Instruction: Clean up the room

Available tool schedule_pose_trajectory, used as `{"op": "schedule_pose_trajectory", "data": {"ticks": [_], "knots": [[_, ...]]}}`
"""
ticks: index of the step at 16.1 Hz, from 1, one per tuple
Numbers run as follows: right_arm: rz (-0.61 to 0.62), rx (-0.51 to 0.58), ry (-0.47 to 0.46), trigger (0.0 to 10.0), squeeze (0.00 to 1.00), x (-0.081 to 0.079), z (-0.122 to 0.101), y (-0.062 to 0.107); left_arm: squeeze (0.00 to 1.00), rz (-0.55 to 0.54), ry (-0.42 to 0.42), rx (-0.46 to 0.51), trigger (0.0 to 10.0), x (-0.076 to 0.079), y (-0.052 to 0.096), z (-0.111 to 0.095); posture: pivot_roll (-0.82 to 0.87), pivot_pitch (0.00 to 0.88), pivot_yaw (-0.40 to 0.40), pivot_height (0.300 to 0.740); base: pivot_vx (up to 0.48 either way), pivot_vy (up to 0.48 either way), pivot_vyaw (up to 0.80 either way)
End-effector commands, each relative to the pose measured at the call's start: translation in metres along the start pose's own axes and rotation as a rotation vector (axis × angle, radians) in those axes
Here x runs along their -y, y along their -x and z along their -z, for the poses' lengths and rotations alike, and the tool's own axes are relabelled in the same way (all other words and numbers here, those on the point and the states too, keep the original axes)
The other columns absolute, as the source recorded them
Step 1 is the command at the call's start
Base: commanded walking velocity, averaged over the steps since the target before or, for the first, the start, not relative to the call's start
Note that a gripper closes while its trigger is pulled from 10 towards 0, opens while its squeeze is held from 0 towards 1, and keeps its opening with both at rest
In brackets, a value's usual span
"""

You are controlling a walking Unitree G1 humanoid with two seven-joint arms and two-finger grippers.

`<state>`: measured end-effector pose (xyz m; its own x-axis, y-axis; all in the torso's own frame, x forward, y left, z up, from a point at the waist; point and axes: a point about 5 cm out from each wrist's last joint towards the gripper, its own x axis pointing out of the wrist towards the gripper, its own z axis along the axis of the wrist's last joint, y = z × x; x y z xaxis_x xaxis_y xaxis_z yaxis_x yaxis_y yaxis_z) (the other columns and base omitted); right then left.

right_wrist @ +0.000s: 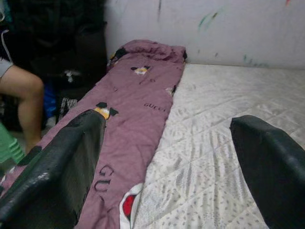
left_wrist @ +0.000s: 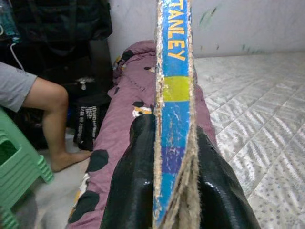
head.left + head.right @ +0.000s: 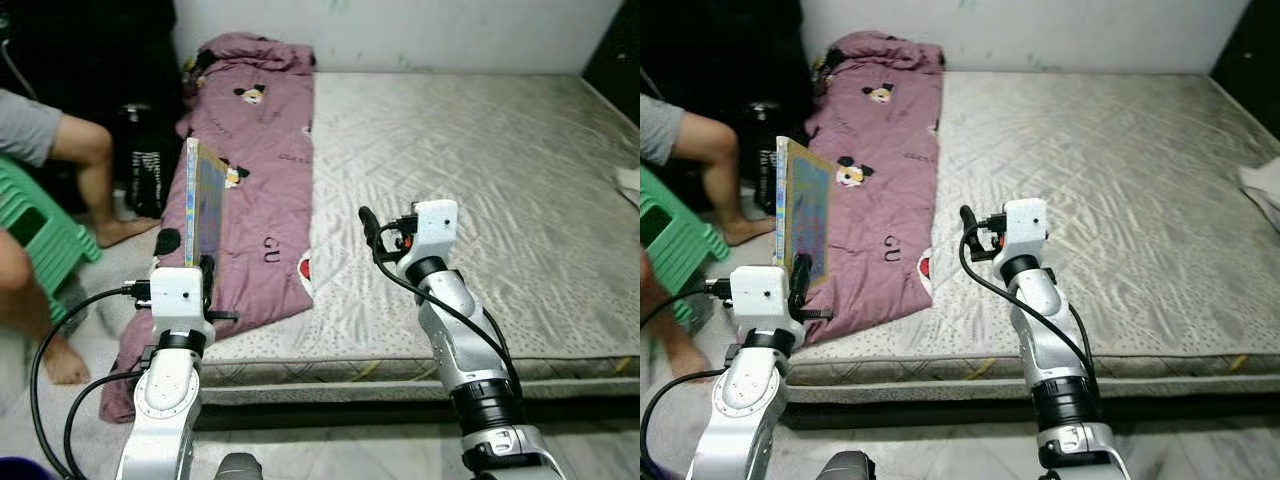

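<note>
At lower left of the head view, the left gripper (image 3: 207, 268) is clamped on the bottom edge of a flat blue board (image 3: 205, 205), holding it upright and edge-on above the near end of a mauve blanket (image 3: 262, 150); in the left wrist view the black fingers (image 2: 131, 186) press both faces of the frayed board, whose edge carries yellow lettering. The blanket, printed with cartoon figures, lies along the left side of a grey quilted mattress (image 3: 480, 170) that runs to the upper right of the frame. At centre, the right gripper (image 3: 368, 228) hovers over the mattress with its fingers (image 1: 62, 162) spread wide apart. A person's leg (image 3: 95, 180) and a green stool (image 3: 35, 235) occupy the left edge.
</note>
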<state>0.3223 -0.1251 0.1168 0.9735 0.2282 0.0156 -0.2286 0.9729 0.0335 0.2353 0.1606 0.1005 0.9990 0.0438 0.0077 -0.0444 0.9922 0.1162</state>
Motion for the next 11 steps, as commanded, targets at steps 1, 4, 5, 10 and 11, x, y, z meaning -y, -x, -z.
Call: {"op": "schedule_pose_trajectory", "data": {"ticks": [1, 4, 5, 10, 11], "knots": [[-0.01, -0.014, 0.011, 10.0, 0.0, 0.002, 0.002, 0.004, 0.0, -0.022, -0.026, 0.034, 10.0, -0.008, 0.001, -0.004, -0.03, 0.012, -0.017, 0.74, 0.0, 0.0, 0.48], [-0.012, -0.046, 0.025, 10.0, 0.0, 0.01, 0.009, 0.014, 0.0, -0.034, -0.051, 0.021, 10.0, -0.019, 0.003, 0.001, -0.03, 0.013, -0.018, 0.74, 0.0, 0.0, 0.0], [-0.012, -0.048, 0.028, 10.0, 0.0, 0.011, 0.01, 0.016, 0.0, -0.036, -0.05, 0.02, 10.0, -0.019, 0.003, 0.001, -0.03, 0.013, -0.018, 0.74, 0.0, 0.0, 0.0], [-0.033, -0.042, 0.029, 10.0, 0.0, 0.007, 0.007, 0.013, 0.0, -0.022, -0.036, 0.034, 10.0, -0.009, 0.0, -0.003, -0.03, 0.018, -0.018, 0.74, 0.0, 0.0, 0.0], [-0.041, -0.039, 0.03, 10.0, 0.0, 0.005, 0.007, 0.013, 0.0, -0.023, -0.036, 0.035, 10.0, -0.009, 0.0, -0.003, -0.03, 0.019, -0.021, 0.74, 0.0, 0.0, 0.58]]}}
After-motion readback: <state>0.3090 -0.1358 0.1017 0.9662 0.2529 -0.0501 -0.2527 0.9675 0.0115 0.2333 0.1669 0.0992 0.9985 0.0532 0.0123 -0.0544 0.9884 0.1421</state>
